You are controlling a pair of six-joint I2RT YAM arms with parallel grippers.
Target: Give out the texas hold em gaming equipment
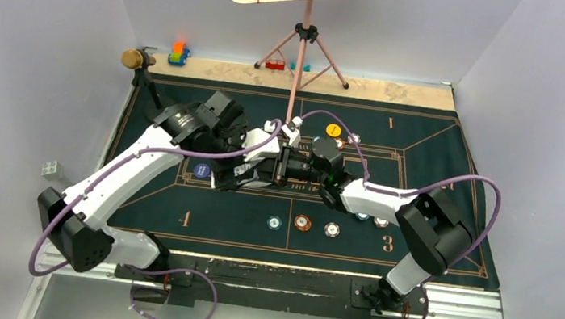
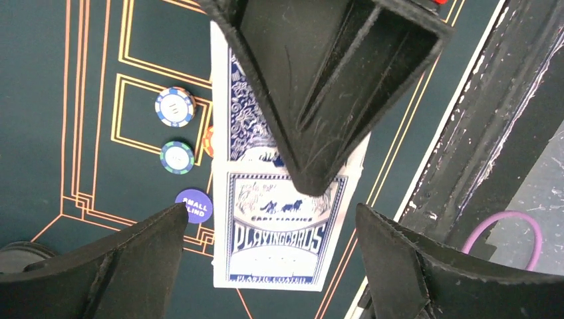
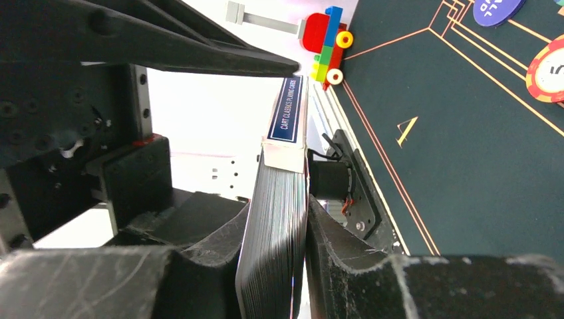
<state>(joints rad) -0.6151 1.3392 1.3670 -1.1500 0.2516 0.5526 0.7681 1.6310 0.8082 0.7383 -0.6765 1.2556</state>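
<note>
My right gripper [image 3: 279, 206] is shut on a stack of playing cards [image 3: 276, 246], which stands on edge between its pads. The blue-and-white card box [image 3: 287, 109] covers the stack's far end. In the left wrist view that box [image 2: 276, 226] hangs between the wide-apart fingers [image 2: 133, 266] of my open left gripper [image 2: 271, 219], touching neither. Both grippers meet above the mat's middle [image 1: 282, 168]. Poker chips lie on the mat: yellow [image 1: 333, 130], teal [image 1: 275, 223], orange-brown [image 1: 302, 222], whitish [image 1: 332, 229] and dark blue [image 1: 201, 170].
A tripod stand [image 1: 302, 56] rises at the back middle. A gold-headed microphone [image 1: 135, 58] and toy blocks [image 1: 179, 52] sit at the back left. The green poker mat [image 1: 443, 147] covers the table, and a metal rail [image 1: 473, 301] runs along the near edge.
</note>
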